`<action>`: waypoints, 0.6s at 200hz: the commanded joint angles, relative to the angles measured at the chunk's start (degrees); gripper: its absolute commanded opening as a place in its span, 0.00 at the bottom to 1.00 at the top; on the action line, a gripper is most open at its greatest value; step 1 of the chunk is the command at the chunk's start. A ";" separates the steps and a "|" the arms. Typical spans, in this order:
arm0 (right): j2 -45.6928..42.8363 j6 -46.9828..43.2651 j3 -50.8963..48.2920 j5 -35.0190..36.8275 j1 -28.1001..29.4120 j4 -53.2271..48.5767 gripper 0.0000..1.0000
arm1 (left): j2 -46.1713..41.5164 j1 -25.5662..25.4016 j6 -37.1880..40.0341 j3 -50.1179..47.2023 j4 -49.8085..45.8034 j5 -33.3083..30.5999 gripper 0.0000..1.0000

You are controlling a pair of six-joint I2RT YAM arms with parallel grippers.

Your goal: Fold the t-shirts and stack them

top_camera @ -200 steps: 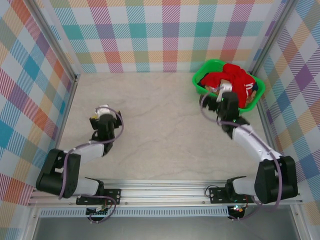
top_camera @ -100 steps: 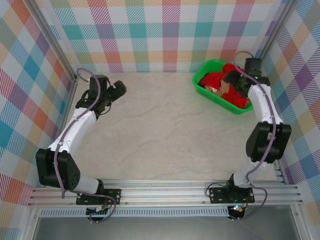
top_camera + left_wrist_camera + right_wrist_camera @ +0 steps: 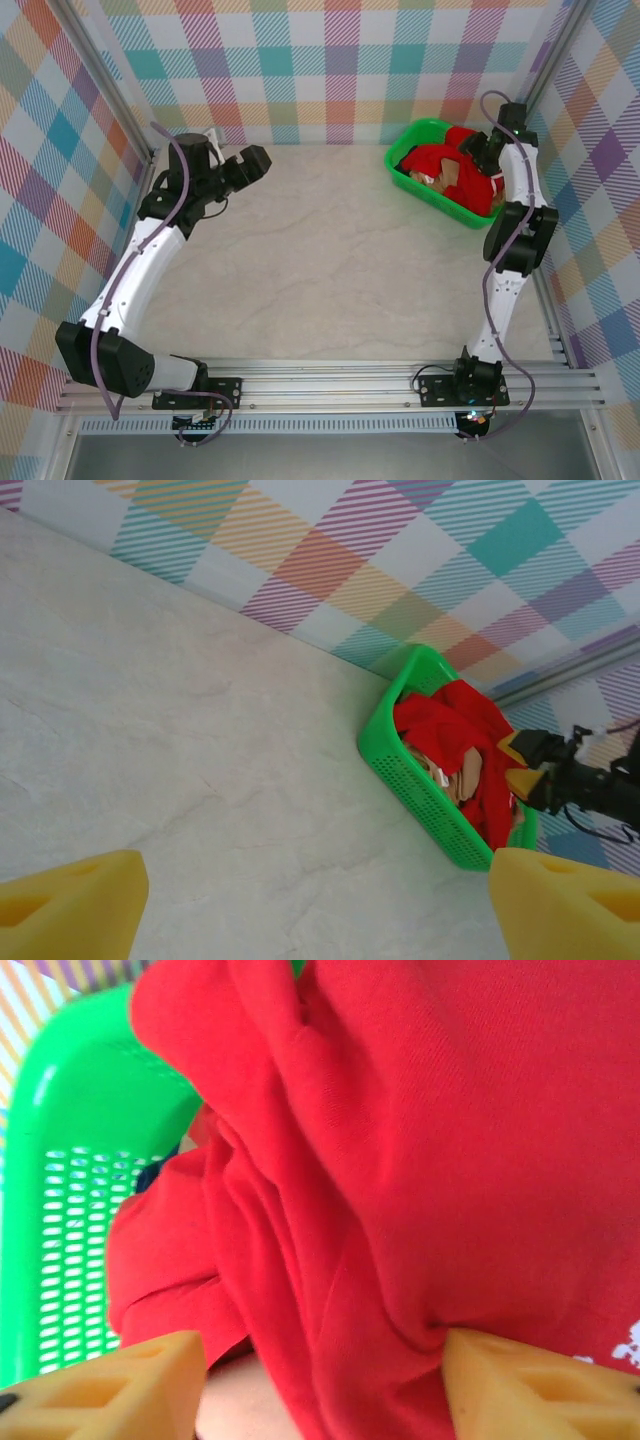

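The bright red t-shirt [image 3: 455, 160] lies bunched in the green basket [image 3: 415, 185], with a tan t-shirt [image 3: 468, 772] under it and a dark patch [image 3: 405, 160] at the basket's left end. My right gripper [image 3: 320, 1392] reaches into the basket from the right wall side [image 3: 478, 152]. Its jaws straddle a thick fold of the red t-shirt [image 3: 400, 1160]. The right fingertip [image 3: 530, 1390] presses into the cloth, while a gap shows beside the left one. My left gripper [image 3: 262, 158] hangs open in the air at the back left, with nothing between its fingers [image 3: 320, 920].
The basket [image 3: 420, 790] stands in the back right corner against the plaid walls [image 3: 330, 60]. A pale marbled tabletop [image 3: 320, 260] stretches bare between the arms. Metal frame posts [image 3: 545, 60] run up the corners.
My right arm swung from in front of the basket round to its far right side and its jaws narrowed over the red cloth. My left arm lifted and moved to the back left.
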 commanded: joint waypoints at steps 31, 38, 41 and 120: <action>1.53 -1.09 6.37 3.93 -0.25 -4.09 0.07 | -2.60 -0.95 0.16 1.37 -3.55 0.68 0.86; 0.16 -1.10 5.66 4.50 -0.15 -3.30 0.00 | -2.57 -0.96 0.14 1.36 -3.70 0.49 0.85; -0.70 -1.22 5.10 4.74 0.02 -2.68 0.00 | -2.59 -0.99 0.06 1.31 -3.72 0.50 0.85; -22.58 -5.24 11.30 -0.08 10.14 10.61 0.00 | 1.55 -1.65 -0.66 2.87 -5.66 -2.95 0.84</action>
